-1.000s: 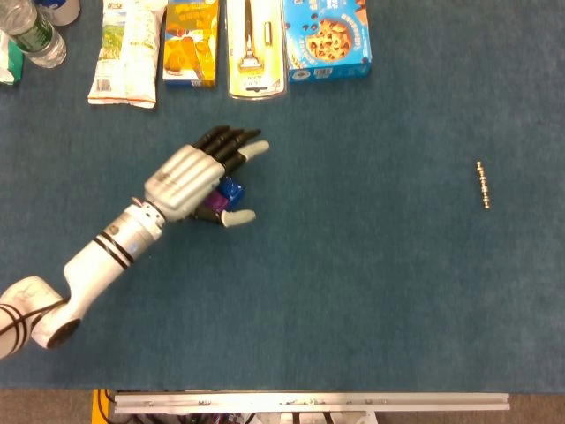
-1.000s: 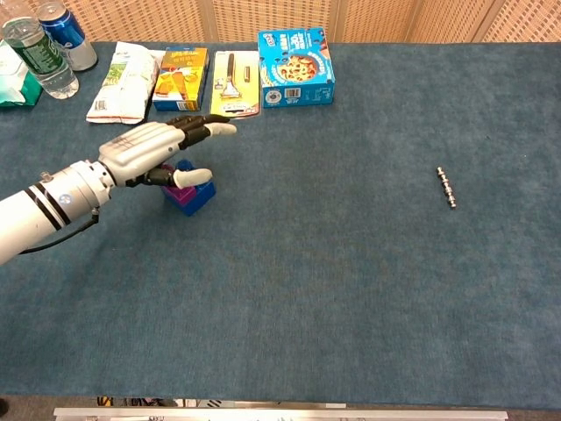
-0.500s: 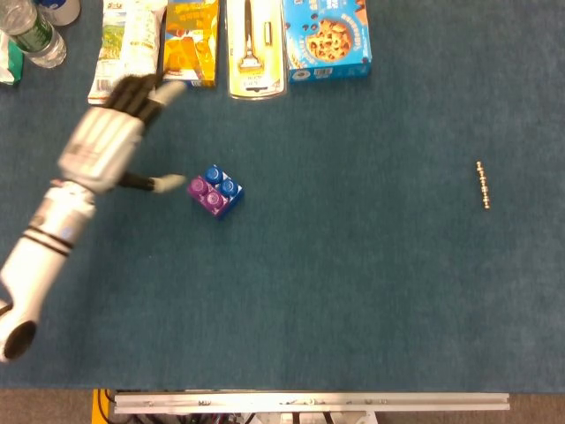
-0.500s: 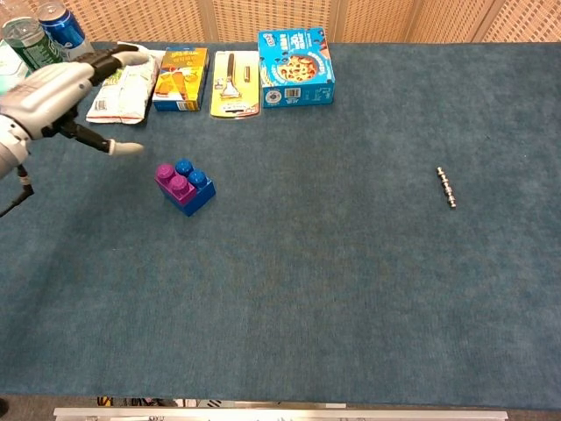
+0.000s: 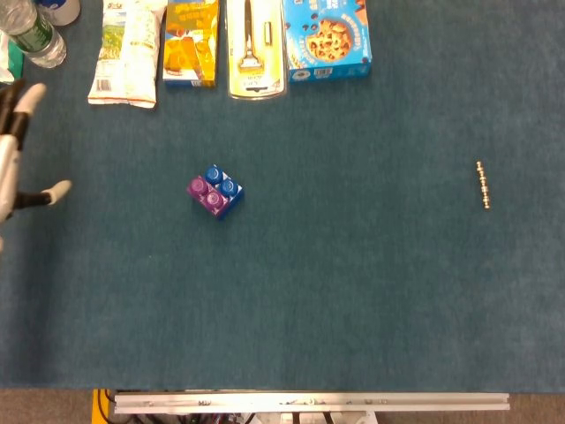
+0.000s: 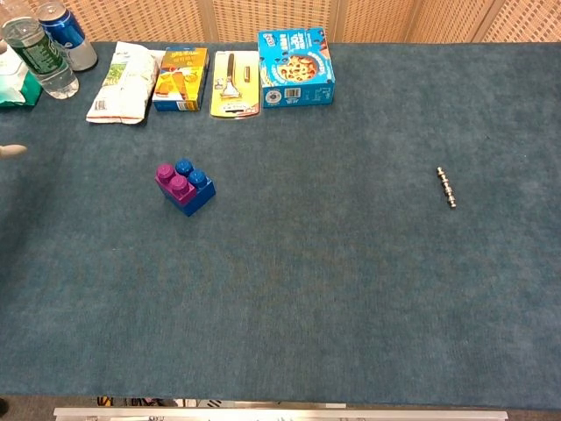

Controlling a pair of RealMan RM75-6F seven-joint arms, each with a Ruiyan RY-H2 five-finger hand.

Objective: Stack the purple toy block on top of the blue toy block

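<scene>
Even, bright overhead light fills both views, with only faint, soft shadows and no glare. Focus is sharp throughout, except the left hand (image 5: 16, 150), slightly motion-blurred at nine o'clock of the head view.

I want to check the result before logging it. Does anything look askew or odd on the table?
The purple block covers only half of the blue block, leaving blue studs bare beside it. A small metal chain lies alone far to the right.
</scene>
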